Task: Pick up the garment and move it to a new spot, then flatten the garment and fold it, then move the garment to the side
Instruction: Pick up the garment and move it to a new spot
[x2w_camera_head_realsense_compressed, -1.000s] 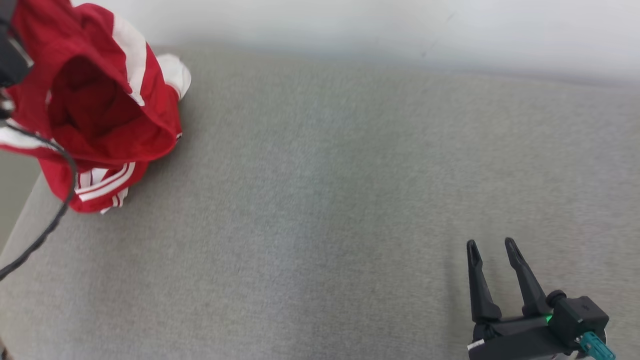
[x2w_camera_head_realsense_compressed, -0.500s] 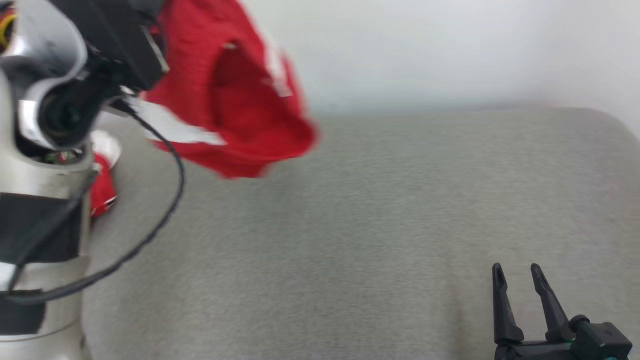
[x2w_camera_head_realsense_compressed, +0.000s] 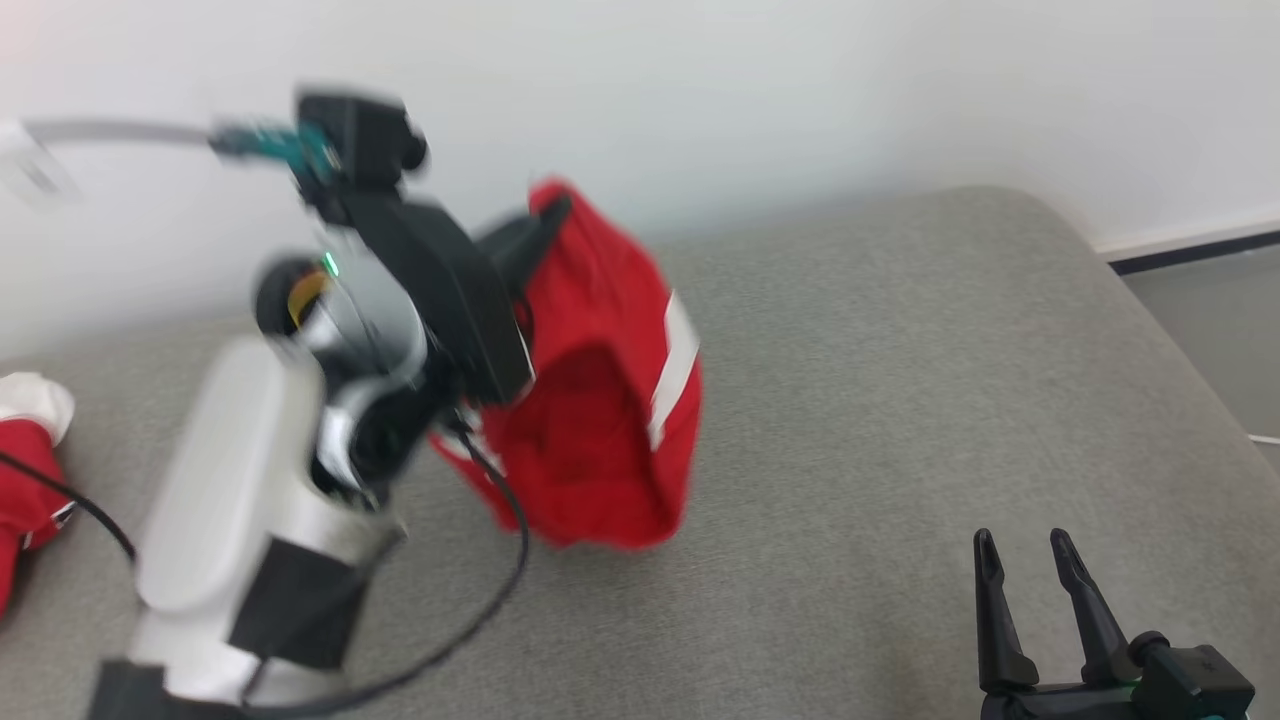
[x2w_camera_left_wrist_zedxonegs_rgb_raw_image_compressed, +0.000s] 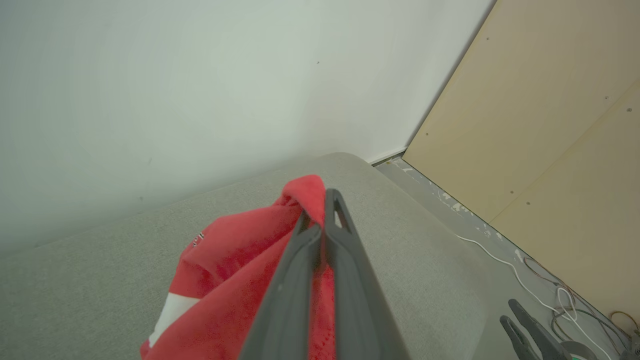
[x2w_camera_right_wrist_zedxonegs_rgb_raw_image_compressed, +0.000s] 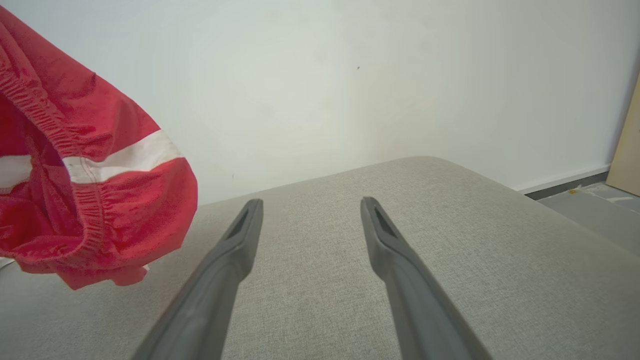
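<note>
Left gripper (x2w_camera_left_wrist_zedxonegs_rgb_raw_image_compressed: 319, 220), its two dark fingers pressed together, pinches a fold of the red fabric garment with white stripes (x2w_camera_head_realsense_compressed: 590, 440). The garment hangs at the centre of the head view, over the grey cloth-covered cushion (x2w_camera_head_realsense_compressed: 900, 400). At the lower right the right gripper (x2w_camera_head_realsense_compressed: 1022, 545) sits with fingers spread and nothing between them, well apart from the garment. Another red-and-white cloth piece (x2w_camera_head_realsense_compressed: 25, 470) lies at the left edge.
</note>
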